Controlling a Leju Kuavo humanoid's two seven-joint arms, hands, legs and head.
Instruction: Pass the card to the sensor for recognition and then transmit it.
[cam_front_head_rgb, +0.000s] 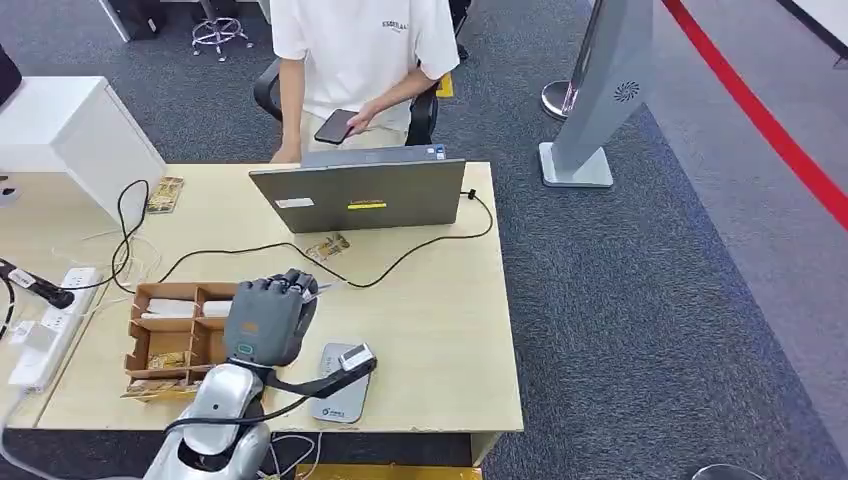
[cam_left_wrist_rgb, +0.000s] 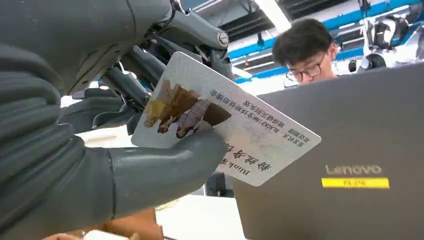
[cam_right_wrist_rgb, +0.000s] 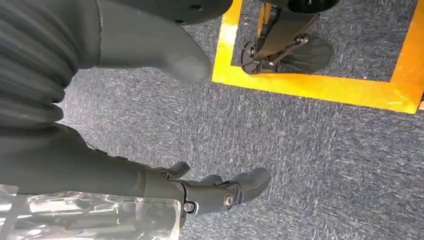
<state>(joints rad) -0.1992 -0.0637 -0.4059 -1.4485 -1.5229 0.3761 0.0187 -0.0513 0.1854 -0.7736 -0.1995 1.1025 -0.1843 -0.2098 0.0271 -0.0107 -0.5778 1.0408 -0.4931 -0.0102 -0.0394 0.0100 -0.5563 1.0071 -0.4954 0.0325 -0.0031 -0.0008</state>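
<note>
My left hand (cam_front_head_rgb: 268, 315) hovers above the wooden table (cam_front_head_rgb: 440, 330), between the cardboard box and the grey card sensor (cam_front_head_rgb: 340, 385) lying near the front edge. It pinches a white card (cam_left_wrist_rgb: 235, 127) printed with a brown picture and black text, thumb on one face and fingers behind. In the head view the card (cam_front_head_rgb: 308, 288) is just a sliver past the fingers. My right hand (cam_right_wrist_rgb: 150, 125) hangs at my side over grey carpet, thumb and fingers apart with nothing between them.
A grey laptop (cam_front_head_rgb: 360, 195) stands open at the table's far edge, with a person (cam_front_head_rgb: 360, 60) seated behind it holding a phone. A divided cardboard box (cam_front_head_rgb: 175, 330) of cards sits left of my hand. Black cables cross the table; a power strip (cam_front_head_rgb: 50, 325) lies far left.
</note>
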